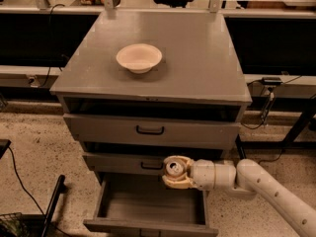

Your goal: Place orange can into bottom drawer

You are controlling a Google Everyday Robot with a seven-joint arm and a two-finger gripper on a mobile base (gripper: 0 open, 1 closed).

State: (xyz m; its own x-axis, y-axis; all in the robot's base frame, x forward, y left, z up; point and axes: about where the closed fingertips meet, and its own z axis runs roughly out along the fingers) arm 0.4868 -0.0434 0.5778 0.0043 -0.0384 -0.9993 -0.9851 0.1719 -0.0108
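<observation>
Gripper [171, 174] clasping the can [174, 167] between its fingers, hanging above the back of the open bottom drawer [148, 205], arm [256, 179] reaching in from the right, bowl [139, 58] sitting on the cabinet [197, 68].

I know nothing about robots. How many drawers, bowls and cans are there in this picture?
Drawers: 3 (top drawer, middle drawer, bottom drawer, which is pulled open)
Bowls: 1, the cream bowl on the cabinet top
Cans: 1, the orange can, gripped by the gripper above the bottom drawer's back right part
Total: 5
</observation>
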